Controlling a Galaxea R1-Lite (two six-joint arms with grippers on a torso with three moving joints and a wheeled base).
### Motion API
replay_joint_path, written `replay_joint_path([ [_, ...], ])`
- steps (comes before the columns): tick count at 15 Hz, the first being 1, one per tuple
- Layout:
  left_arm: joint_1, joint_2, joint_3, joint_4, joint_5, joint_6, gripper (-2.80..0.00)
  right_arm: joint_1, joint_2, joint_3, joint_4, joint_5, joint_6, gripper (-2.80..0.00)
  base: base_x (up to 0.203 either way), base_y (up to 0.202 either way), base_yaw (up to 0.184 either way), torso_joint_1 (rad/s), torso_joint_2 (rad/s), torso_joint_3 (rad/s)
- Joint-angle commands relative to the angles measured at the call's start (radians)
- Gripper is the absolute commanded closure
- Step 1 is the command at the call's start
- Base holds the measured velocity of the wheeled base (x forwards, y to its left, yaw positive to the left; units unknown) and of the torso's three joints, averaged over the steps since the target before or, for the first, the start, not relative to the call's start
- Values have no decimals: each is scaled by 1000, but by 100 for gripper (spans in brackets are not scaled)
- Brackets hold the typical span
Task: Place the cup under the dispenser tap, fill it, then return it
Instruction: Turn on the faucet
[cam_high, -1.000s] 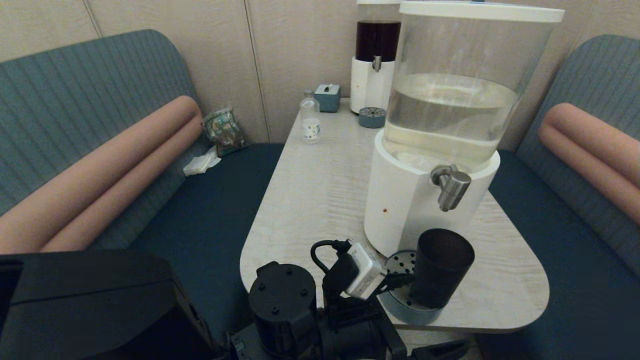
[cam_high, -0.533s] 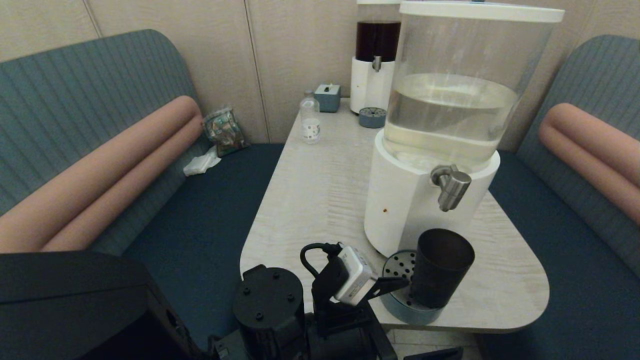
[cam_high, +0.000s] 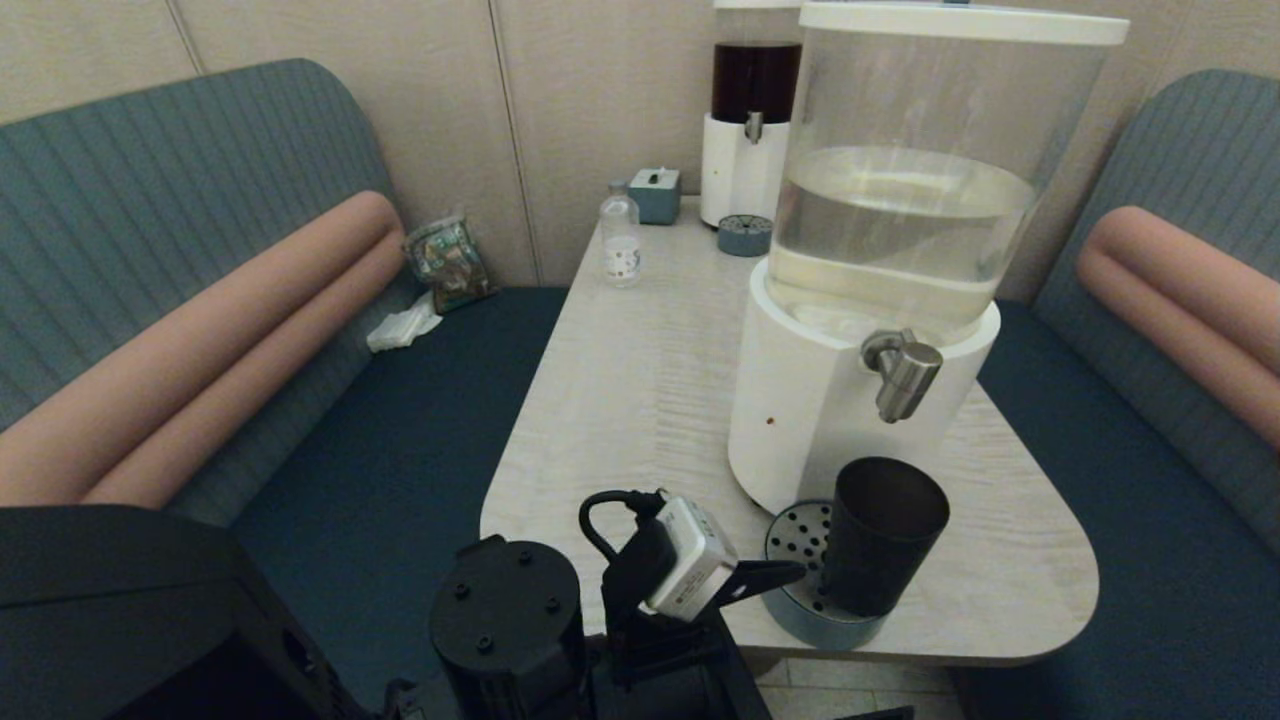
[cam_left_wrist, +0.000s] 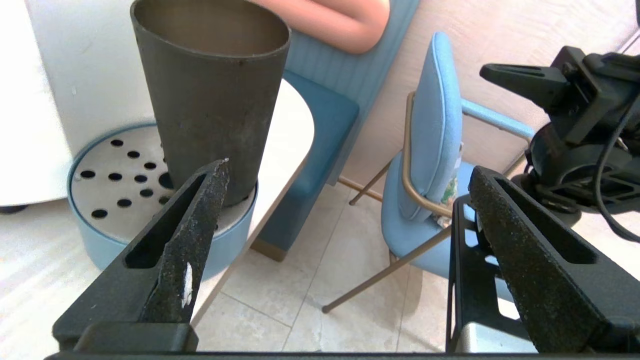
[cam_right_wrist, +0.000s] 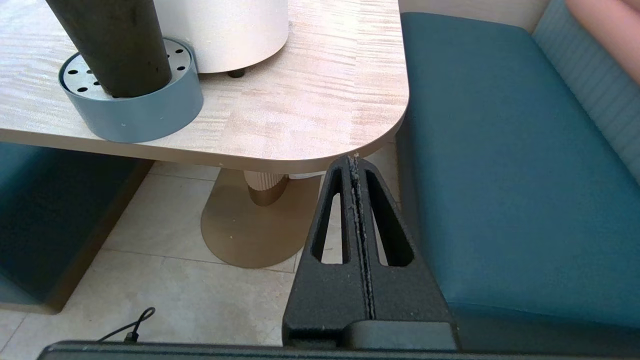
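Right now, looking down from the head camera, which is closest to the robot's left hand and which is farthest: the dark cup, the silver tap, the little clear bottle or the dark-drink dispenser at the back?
From the open left hand, by the table's near edge:
1. The cup, just beside it on the round drip tray.
2. The tap, above the cup.
3. The bottle, far back on the left.
4. The dark-drink dispenser, against the back wall.

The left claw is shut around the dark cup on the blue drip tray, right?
Not quite. The left wrist view shows the left claw open and clear of the cup. The cup does stand on the blue drip tray.
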Motion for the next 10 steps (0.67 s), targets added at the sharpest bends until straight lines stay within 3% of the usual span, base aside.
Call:
replay_joint_path([
  [1, 0, -15, 16, -8, -2, -1, -280, 0, 1, 1, 0, 1, 0, 0, 0, 0, 0, 0, 0, 0],
  [10, 2, -175, 115, -8, 56, -18, -280, 0, 1, 0, 0, 1, 0, 0, 0, 0, 0, 0, 0, 0],
])
